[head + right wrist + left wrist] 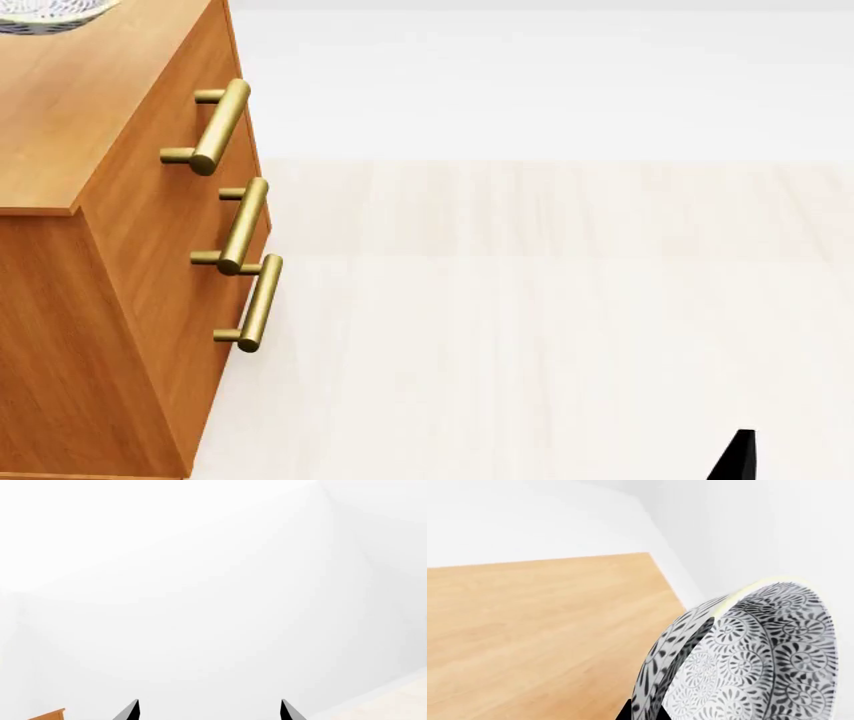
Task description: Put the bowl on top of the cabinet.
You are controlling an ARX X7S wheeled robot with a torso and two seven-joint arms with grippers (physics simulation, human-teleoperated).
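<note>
The deep round white bowl with dense black-grey floral pattern (760, 655) is pinched at its pale rim by my left gripper (657, 700), tilted above the cabinet's light wood top (540, 630). It looks like stiff, glazed ceramic: slippery and chippable, so I judge a gentle set-down is wise. The three brass bar handles (220, 125) pose no obstruction. My right gripper (208, 711) hangs with fingers apart, empty.

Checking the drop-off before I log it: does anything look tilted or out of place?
The bowl is tipped steeply on its side over the cabinet top, with a dark left gripper finger against its wall. Whether it touches the wood is unclear. Nothing else stands out.
</note>
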